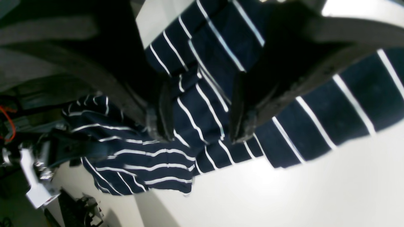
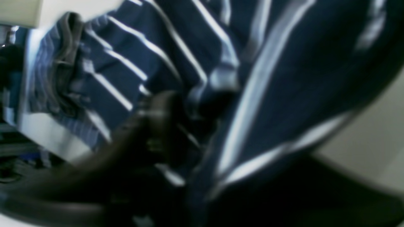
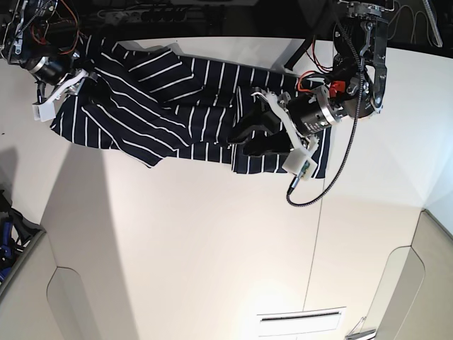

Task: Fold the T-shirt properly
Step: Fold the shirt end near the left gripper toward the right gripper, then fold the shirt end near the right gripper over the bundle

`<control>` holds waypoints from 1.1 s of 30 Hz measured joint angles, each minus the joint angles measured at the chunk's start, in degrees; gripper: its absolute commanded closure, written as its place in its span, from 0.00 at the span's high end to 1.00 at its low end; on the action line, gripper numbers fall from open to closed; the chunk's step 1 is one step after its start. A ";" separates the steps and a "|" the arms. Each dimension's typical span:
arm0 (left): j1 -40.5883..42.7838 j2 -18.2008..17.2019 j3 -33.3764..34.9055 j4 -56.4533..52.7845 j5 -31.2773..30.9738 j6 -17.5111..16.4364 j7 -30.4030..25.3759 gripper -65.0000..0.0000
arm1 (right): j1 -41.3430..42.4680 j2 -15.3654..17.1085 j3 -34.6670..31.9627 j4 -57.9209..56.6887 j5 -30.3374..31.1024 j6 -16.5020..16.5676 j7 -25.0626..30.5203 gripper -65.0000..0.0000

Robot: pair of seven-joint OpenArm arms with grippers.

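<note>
T-shirt (image 3: 212, 78) lies rumpled on the table (image 3: 177, 248), 10 to 1 o'clock in the base view. Left gripper (image 1: 200, 119) part open over it, holding nothing. Right gripper (image 2: 192, 126) half open, closing on bunched cloth, 10 o'clock. Risks: bunched pinch could slip or drag extra layers; one-sided pull could skew stripes; existing creases could get folded in. No brand, label or writing legible.

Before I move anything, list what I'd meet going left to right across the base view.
Right gripper, the middle stretch of the striped T-shirt, left gripper.
</note>
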 measured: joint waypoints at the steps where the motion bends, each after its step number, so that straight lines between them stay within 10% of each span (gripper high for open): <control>1: 0.00 0.00 -0.44 0.81 0.02 -0.02 0.24 0.49 | 0.15 -0.02 0.37 0.00 -0.20 0.00 -0.20 0.00; 9: 0.04 0.02 -3.72 2.43 -0.17 -0.17 3.39 0.49 | 0.46 0.35 7.74 2.62 -0.39 0.04 -0.66 0.00; 21: 1.18 -0.22 -5.97 2.45 -0.28 -0.22 6.08 0.49 | 2.32 14.84 13.66 4.61 0.66 0.00 -2.54 0.00; 33: 8.35 -0.31 -1.84 2.32 -0.68 -0.24 5.99 0.49 | 11.30 13.94 7.54 17.81 1.95 0.04 -8.17 0.00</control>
